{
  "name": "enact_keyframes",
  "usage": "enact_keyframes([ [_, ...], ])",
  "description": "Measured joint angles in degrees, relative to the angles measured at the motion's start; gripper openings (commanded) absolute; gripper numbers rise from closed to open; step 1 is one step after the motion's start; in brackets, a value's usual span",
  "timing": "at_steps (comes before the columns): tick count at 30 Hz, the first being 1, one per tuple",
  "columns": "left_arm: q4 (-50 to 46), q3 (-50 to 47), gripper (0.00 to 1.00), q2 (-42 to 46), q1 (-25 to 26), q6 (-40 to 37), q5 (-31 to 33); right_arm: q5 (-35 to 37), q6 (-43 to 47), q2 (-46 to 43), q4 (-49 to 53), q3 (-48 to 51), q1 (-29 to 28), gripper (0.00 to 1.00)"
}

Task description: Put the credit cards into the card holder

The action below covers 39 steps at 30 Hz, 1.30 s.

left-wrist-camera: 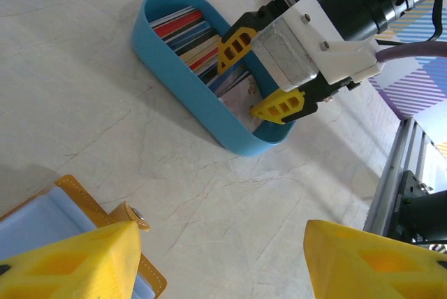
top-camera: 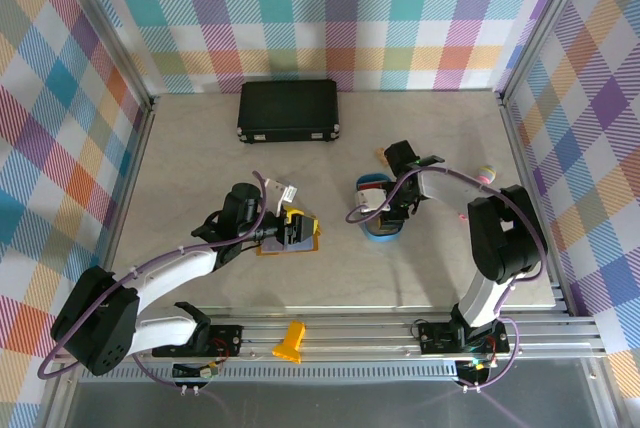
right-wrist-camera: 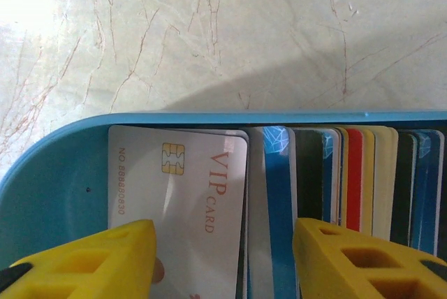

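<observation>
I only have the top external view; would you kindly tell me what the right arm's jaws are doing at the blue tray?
Observer: In the right wrist view the right jaws stand open inside the blue tray, a white VIP card between them.
Operator: Thanks. Are other cards there?
Observer: Yes, more credit cards stand beside it: blue, red, cream, dark.
Operator: And the left side?
Observer: The left wrist view shows the card holder lying open, light blue lining up, by the open left jaws.

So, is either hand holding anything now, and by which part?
Nothing is held yet. The right hand, jaws apart, reaches into the blue tray at the white VIP card. The left hand is open above the card holder.
</observation>
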<state>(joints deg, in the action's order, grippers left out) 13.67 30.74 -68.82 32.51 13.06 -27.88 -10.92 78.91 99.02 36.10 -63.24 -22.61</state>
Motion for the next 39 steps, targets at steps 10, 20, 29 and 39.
enact_keyframes([
  [10, -0.33, 0.00, 0.63, 0.00, 0.00, -0.76, 0.50, 1.46, -0.02, 0.85, -0.96, 0.33, -1.51, 0.50],
  [20, -1.27, 0.00, 0.63, 0.00, 0.00, -0.76, 0.50, 2.10, -0.74, 0.15, -5.53, 1.62, -1.57, 0.18],
  [29, -1.36, 0.00, 0.63, 0.00, 0.00, -0.74, 0.50, 3.43, -1.75, -2.16, -9.22, 3.74, -2.14, 0.02],
  [39, -1.38, 0.00, 0.62, 0.37, 0.00, -0.59, 0.50, 4.63, -4.28, -9.94, -4.96, 6.78, -2.14, 0.39],
])
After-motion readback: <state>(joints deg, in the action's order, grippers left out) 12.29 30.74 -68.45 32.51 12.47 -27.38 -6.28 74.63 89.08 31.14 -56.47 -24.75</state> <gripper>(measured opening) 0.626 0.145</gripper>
